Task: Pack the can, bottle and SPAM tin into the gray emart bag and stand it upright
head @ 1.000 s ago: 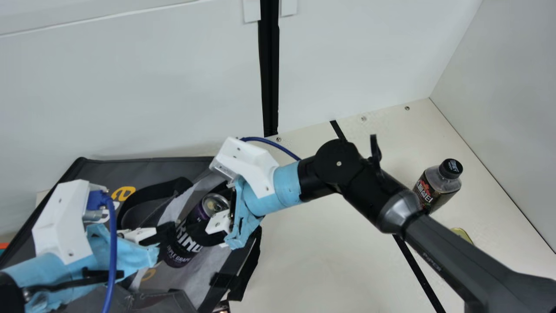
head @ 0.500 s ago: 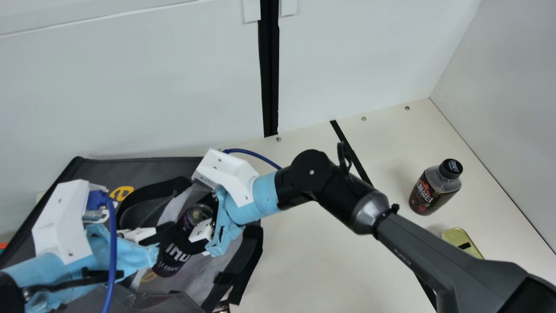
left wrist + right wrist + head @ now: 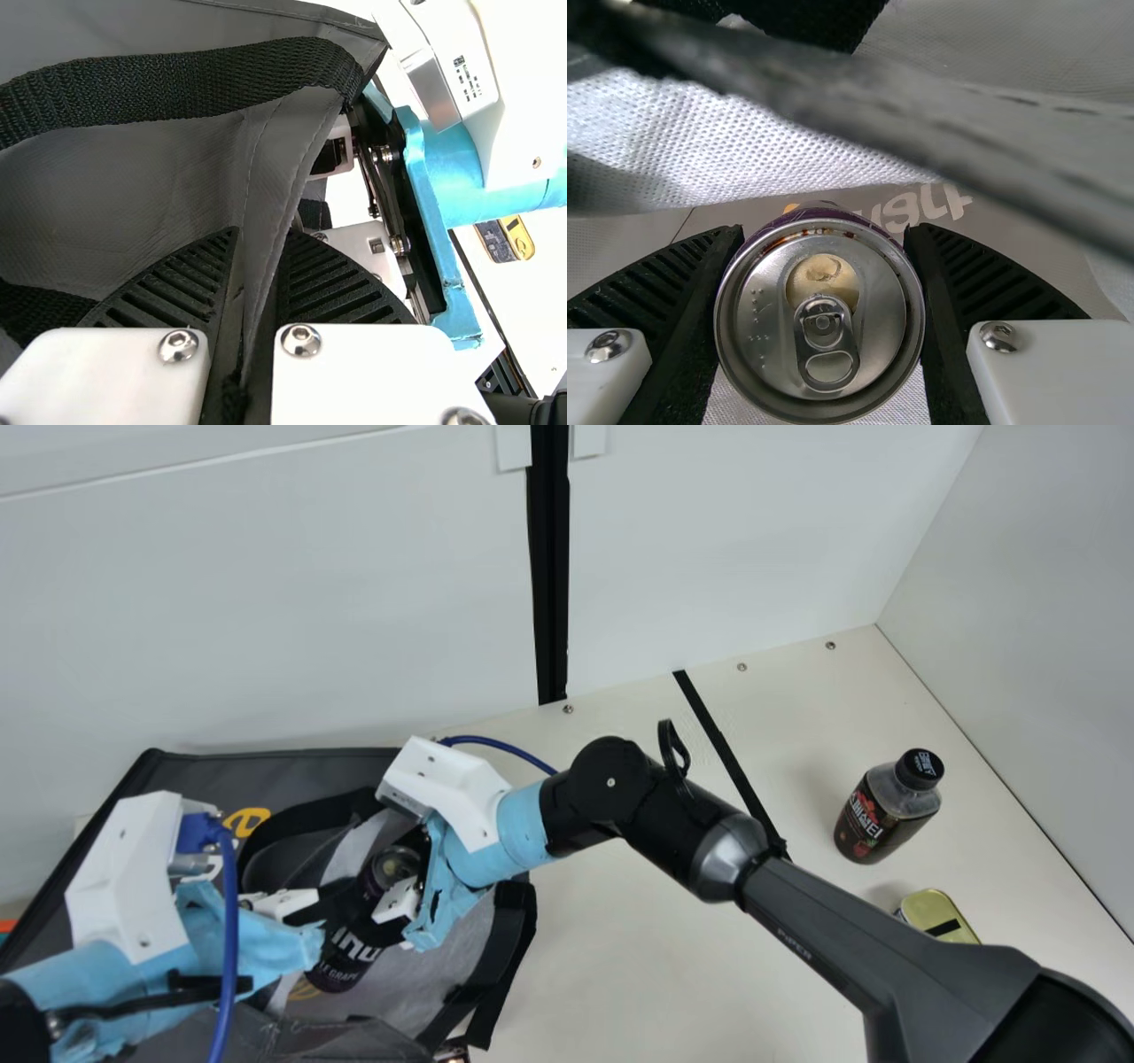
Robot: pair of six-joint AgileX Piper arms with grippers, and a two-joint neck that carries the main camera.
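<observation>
The purple-black can (image 3: 341, 961) is in the mouth of the gray bag (image 3: 354, 757), tilted, with my right gripper (image 3: 381, 908) shut on it. In the right wrist view the can's top (image 3: 824, 319) sits between both fingers of my right gripper (image 3: 822, 310). My left gripper (image 3: 328, 903) is beside the can; in the left wrist view my left gripper (image 3: 252, 301) is shut on the bag's edge (image 3: 275, 186). The bottle (image 3: 886, 810) stands upright on the table at the right, and the SPAM tin (image 3: 939, 917) lies nearer, partly behind my right arm.
A white wall panel (image 3: 310, 602) rises behind the bag, and another wall (image 3: 1045, 646) borders the cream table (image 3: 638, 948) at the right. The bag's black strap (image 3: 505, 965) hangs at its right side. My right arm spans the table.
My right gripper has moved left and slightly down in the view with the can, farther into the bag. The right arm has uncovered more of the bottle and tin. My left arm has stayed still.
</observation>
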